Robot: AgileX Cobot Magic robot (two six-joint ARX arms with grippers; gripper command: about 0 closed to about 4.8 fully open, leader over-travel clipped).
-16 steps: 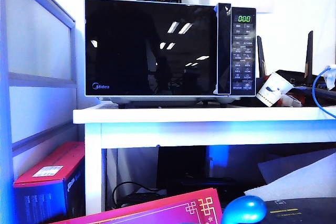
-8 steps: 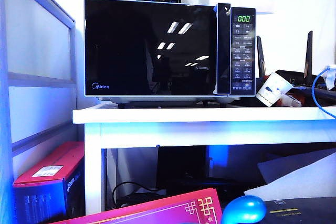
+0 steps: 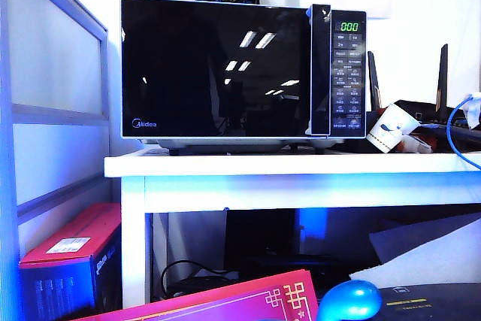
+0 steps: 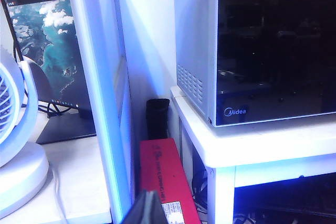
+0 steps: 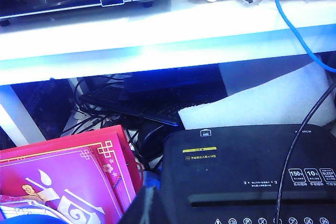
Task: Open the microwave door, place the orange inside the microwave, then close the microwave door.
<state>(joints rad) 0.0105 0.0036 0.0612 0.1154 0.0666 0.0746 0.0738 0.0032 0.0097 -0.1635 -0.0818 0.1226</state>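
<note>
I see the microwave on the counter, door closed. Left fingers low by a red box, state unclear; right fingers pressed together, holding nothing.

Left arm: the dark, matte, two-finger left gripper shows only as 1 narrow wedge at the very edge of its wrist view, with its tip pointing forward into the scene. The wedge is blurred and reads as a single dark mass, so how the jaws stand cannot be told. It touches nothing.

Right arm: the dark, matte, two-finger right gripper shows in its wrist view in the same way, as 1 tapered wedge. Its 2 fingers are pressed together into a single point, with a thin pale seam between them. The jaws are closed on nothing, and the tip hangs free of all surfaces.
</note>
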